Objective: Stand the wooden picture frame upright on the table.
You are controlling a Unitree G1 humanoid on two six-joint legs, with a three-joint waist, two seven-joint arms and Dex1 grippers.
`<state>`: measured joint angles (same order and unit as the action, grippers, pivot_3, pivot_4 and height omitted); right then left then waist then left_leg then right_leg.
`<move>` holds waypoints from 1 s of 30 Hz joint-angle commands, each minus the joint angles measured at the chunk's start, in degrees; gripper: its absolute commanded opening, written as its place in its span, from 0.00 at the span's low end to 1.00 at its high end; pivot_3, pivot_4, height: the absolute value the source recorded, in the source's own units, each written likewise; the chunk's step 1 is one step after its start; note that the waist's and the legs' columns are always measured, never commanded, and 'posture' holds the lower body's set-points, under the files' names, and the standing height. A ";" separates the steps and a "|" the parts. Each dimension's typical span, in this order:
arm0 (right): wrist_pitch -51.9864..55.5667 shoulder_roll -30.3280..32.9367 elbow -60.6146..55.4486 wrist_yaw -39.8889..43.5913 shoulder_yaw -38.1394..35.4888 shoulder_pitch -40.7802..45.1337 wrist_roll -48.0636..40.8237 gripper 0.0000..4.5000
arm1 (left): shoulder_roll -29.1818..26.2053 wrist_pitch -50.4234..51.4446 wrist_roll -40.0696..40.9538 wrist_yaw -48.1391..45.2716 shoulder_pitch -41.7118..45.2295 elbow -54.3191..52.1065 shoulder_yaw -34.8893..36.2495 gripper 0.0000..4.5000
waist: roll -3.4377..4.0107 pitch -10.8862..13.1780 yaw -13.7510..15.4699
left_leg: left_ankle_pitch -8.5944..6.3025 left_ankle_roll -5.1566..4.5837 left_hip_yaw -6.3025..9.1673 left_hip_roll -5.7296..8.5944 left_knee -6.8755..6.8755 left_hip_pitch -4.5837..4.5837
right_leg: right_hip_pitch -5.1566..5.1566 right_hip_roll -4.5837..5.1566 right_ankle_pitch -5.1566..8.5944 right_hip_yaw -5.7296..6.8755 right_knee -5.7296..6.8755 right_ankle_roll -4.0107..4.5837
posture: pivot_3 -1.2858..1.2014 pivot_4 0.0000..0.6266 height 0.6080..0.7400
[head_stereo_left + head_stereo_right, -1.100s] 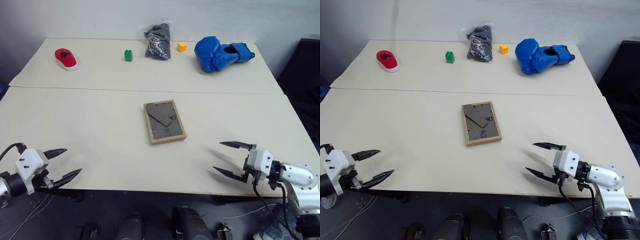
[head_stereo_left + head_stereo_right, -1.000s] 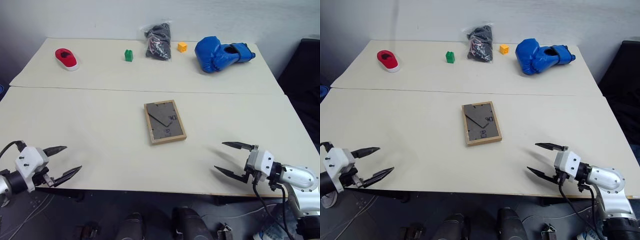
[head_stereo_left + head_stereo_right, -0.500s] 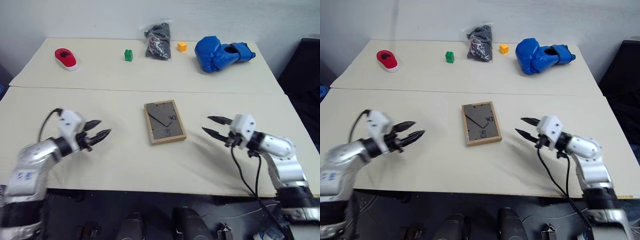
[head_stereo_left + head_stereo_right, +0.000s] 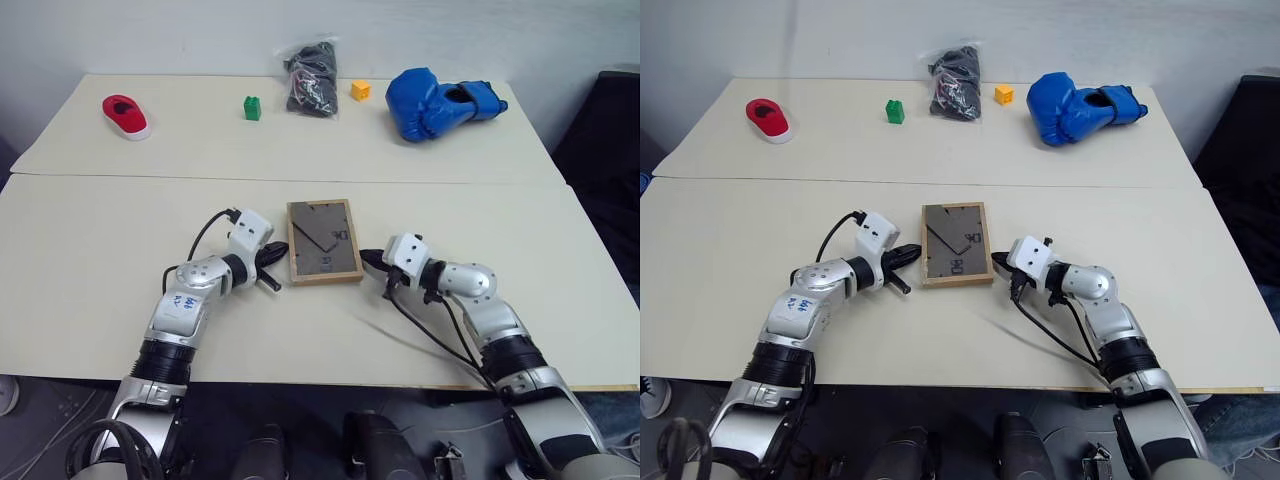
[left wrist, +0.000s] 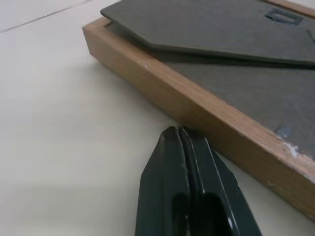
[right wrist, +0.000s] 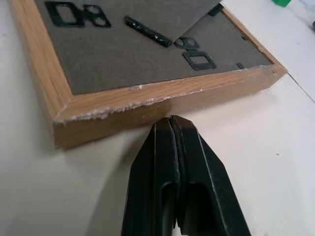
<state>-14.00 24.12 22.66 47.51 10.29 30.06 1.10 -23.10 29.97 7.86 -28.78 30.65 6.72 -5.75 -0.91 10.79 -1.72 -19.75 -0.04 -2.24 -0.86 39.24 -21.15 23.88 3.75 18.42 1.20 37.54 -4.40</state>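
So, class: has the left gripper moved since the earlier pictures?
Yes. The left gripper has come in from the table's near left edge to the left side of the wooden picture frame.

Cream table (image 4: pixel 120 210): wooden picture frame (image 4: pixel 323 241) flat mid-table; boxing glove (image 4: pixel 440 101) far edge.

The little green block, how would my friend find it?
Look along the far side of the table. The green block sits between the red and white thing and the dark bag. It is the only green thing there.
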 commanded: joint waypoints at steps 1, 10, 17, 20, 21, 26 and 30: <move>3.56 -0.25 -10.38 1.54 1.87 -2.74 -1.19 0.00 | -1.35 2.64 -0.02 -4.26 -3.26 -4.75 -3.57 0.01 | 0.00 -0.01 -0.19 | 0.00 0.01 0.00 0.00 0.00 0.02 | 0.00 -0.01 0.00 -0.02 0.02 0.00 | 0.52 0.24 1.00; 12.77 2.75 -21.52 0.72 0.23 -11.16 -0.80 0.00 | -5.77 7.86 3.48 -7.48 -10.47 -15.37 0.48 0.01 | -0.01 -0.01 0.22 | -0.01 0.03 0.02 -0.02 -0.02 0.08 | -0.06 -0.01 0.00 -0.06 0.01 0.01 | 0.52 0.24 1.00; 12.35 8.90 -22.50 3.62 -3.13 -11.64 -3.21 0.00 | -12.05 31.62 18.93 -12.70 -4.27 -10.93 15.45 0.14 | -0.02 -0.01 0.24 | -0.02 0.01 0.05 0.00 -0.02 0.04 | -0.06 -0.01 0.00 -0.02 -0.01 0.01 | 0.52 0.24 1.00; 11.19 10.23 -22.00 4.83 -2.80 -11.11 -3.46 0.00 | -20.44 52.03 25.90 -19.27 0.37 -4.62 14.41 0.34 | -0.02 -0.01 -0.19 | 0.00 0.02 0.08 -0.01 -0.06 0.04 | -0.04 -0.09 0.01 -0.02 0.02 0.02 | 0.52 0.24 1.00; 10.89 10.24 -22.16 5.27 -2.22 -10.97 -3.36 0.00 | -20.50 57.17 27.64 -19.67 2.72 -1.15 16.21 0.41 | -0.02 -0.01 -0.14 | 0.00 0.02 0.09 -0.01 -0.10 0.07 | -0.04 -0.11 0.02 -0.03 0.01 0.03 | 0.52 0.24 1.00; 10.78 8.11 -22.47 4.74 0.48 -9.91 -1.87 0.00 | -19.33 62.53 35.85 -14.76 9.62 12.06 13.57 0.74 | -0.03 -0.01 0.24 | 0.00 0.01 0.12 0.03 -0.03 0.03 | -0.05 -0.07 0.02 -0.03 0.03 0.03 | 0.52 0.24 1.00; 10.52 6.16 -21.25 4.05 2.85 -8.15 -0.30 0.00 | -16.56 62.53 41.16 -8.93 11.97 17.06 9.09 0.99 | -0.06 -0.04 0.55 | 0.00 0.01 0.18 0.08 0.02 0.05 | -0.06 0.02 0.02 -0.02 0.08 0.03 | 0.52 0.24 1.00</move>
<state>-2.47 30.61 1.99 52.03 13.17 21.01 0.55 -40.85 92.08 46.22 -40.29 43.28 22.80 6.30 -0.97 10.74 -1.17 -19.75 -0.03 -2.07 -0.77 39.26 -21.09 23.81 3.78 18.44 1.16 37.62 -4.37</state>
